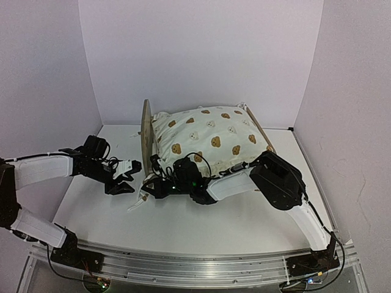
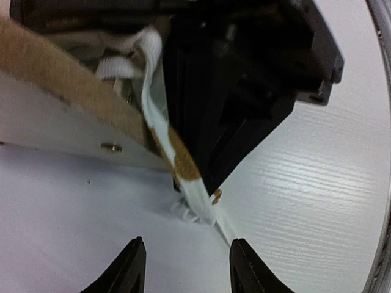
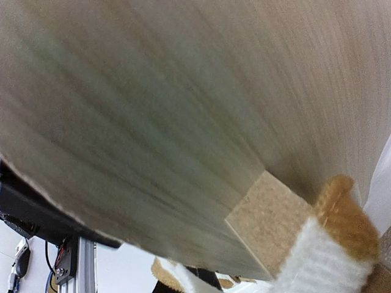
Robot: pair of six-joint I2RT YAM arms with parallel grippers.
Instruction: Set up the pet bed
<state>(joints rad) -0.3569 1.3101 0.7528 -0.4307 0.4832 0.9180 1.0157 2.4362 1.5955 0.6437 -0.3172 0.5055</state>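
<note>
The table (image 1: 91,201) is taken up at its middle by the pet bed (image 1: 145,131), which is seen with one rounded end board (image 3: 183,91) upright. The cream bear-print duvet (image 1: 208,134) is spread out over the frame of the pet bed.

The right hand (image 1: 150,185) is reached across to the near corner of the pet bed, by that end board, and is closed. A fabric strip (image 2: 194,201) from the bedding is seen running down along its finger to the table. Whether the strip is truly pinched cannot be told.

The left hand (image 2: 186,244) is held open just beside the same corner of the pet bed, with nothing between its fingers and the loose end of the strip just ahead of them.

Several faults may be expected from here. The two hands are set very near each other at the corner of the pet bed, so a knock could be caused by any careless closing in. The strip end lies flat and thin, so it could be missed or slip out. If the strip is pulled hard, the duvet could be dragged off, or the light frame could be shifted or tipped.
</note>
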